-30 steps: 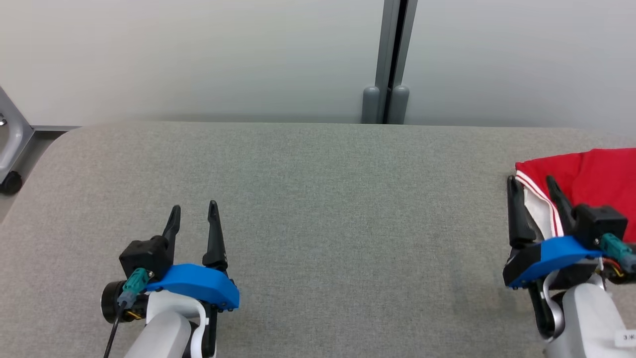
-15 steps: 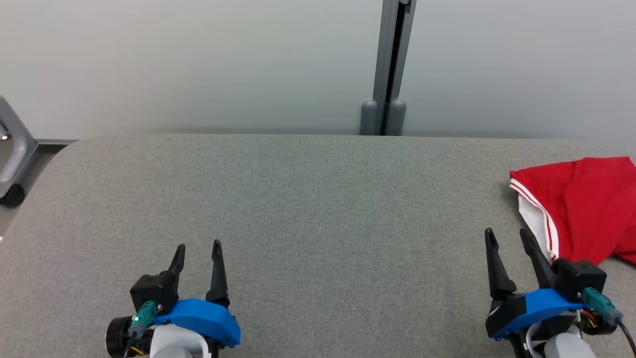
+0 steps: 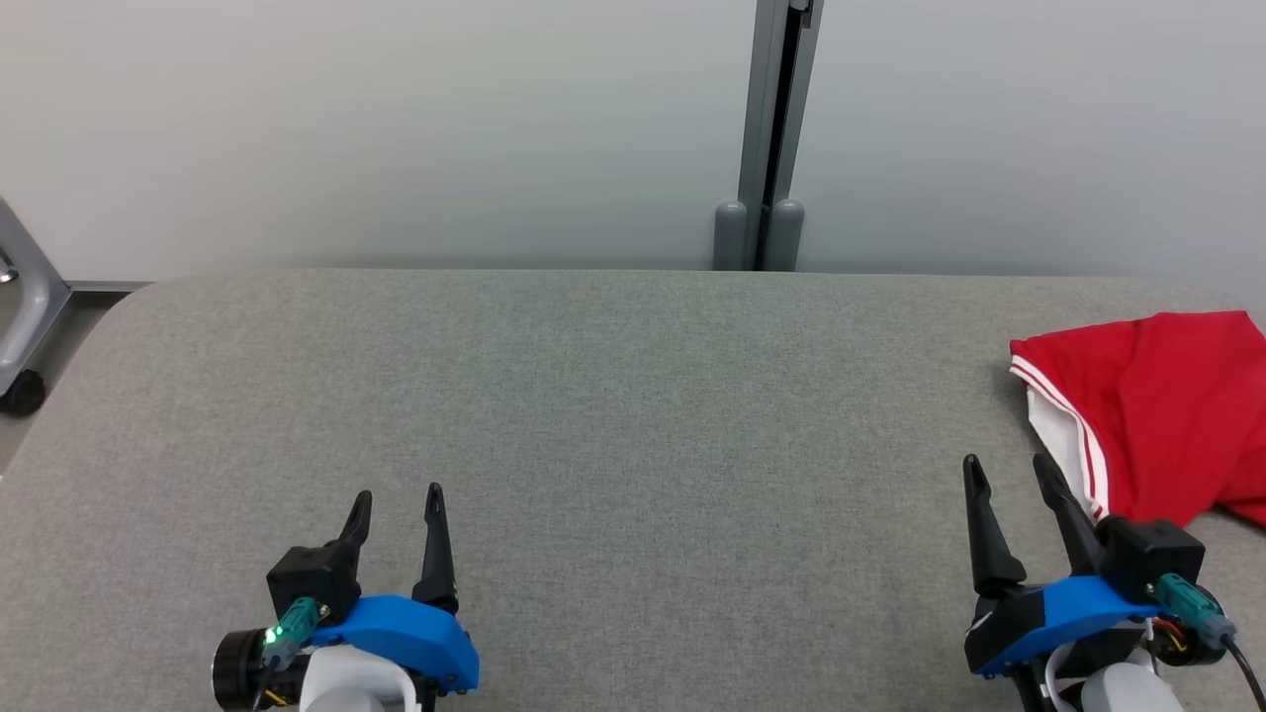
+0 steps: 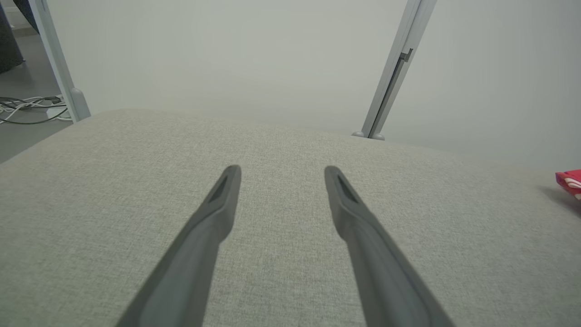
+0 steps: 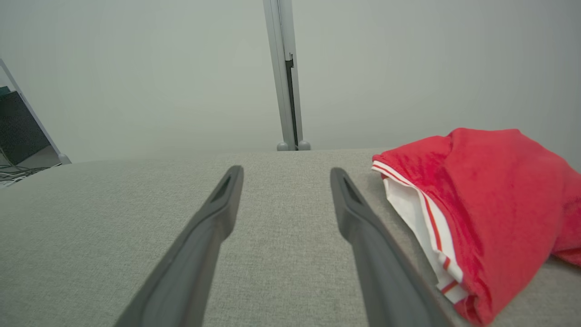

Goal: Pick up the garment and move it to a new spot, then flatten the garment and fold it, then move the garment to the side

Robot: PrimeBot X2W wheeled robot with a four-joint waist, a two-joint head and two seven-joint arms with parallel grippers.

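The garment (image 3: 1157, 415) is a red piece with a white, red-striped band, lying bunched at the far right of the grey fabric-covered table (image 3: 633, 415); it runs past the right edge of the head view. From the right wrist the garment (image 5: 481, 213) lies just right of my fingers, apart from them. A small red corner of the garment (image 4: 569, 180) shows in the left wrist view. My right gripper (image 3: 1009, 470) stands open at the lower right, just left of the white band, holding nothing. Low at the left, my left gripper (image 3: 398, 498) is open and empty over bare table.
A grey post (image 3: 762, 138) rises against the pale wall behind the table's far edge. A grey frame with a black caster (image 3: 20, 391) stands off the table's left end. Cables (image 4: 27, 106) lie on the floor beyond the left end.
My right gripper has drawn back toward me, off the garment's white band. The left gripper also pulled back a little. The camera shifted early on, then stayed nearly still.
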